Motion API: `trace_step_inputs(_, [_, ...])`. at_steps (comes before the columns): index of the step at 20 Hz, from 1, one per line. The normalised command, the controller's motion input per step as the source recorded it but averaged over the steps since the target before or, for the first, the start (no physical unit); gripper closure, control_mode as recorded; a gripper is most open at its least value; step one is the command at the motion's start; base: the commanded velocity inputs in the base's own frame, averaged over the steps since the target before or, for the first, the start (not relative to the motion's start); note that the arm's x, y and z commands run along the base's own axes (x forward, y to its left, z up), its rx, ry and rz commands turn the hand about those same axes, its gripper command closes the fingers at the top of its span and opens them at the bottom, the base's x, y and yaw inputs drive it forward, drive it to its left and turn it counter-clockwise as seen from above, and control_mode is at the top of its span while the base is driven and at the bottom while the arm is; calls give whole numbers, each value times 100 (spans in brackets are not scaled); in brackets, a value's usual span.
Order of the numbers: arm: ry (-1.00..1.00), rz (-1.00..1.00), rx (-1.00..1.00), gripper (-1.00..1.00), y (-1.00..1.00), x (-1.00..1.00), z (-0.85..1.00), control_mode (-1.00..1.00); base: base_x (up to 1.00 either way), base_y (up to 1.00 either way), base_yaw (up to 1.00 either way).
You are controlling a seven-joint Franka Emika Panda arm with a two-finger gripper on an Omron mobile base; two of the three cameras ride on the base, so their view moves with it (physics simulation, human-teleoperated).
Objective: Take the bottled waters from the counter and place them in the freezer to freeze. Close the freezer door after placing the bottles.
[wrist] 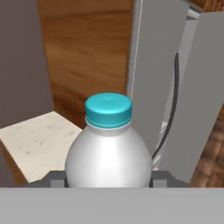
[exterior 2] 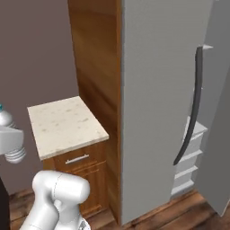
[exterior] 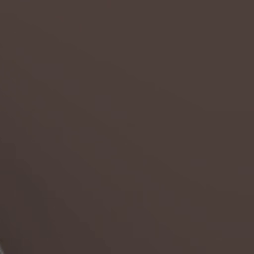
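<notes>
Closest to the hand camera is a bottled water [wrist: 108, 144] with a teal cap, upright and gripped low on its body by the tool [wrist: 108, 180], whose jaws are closed against its sides. From the right base view, that bottle [exterior 2: 5, 117] sits at the far left, clear of the bench [exterior 2: 65, 126]. Right of the bench, past a wooden panel [exterior 2: 96, 67], the freezer door [exterior 2: 161, 103] stands swung open, with pale freezer [exterior 2: 191, 152] shelves behind its dark handle [exterior 2: 193, 108].
</notes>
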Motion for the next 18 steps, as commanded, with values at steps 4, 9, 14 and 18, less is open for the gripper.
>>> trace_step_inputs(4, [0,0,0,100,0,0,0,100,17,-100,4])
trace_step_inputs(9, [0,0,0,100,0,0,0,100,39,-100,22])
trace_step_inputs(14, [0,0,0,100,0,0,0,100,40,-100,36])
trace_step_inputs(18, [0,0,0,100,0,0,0,100,2,-99,41])
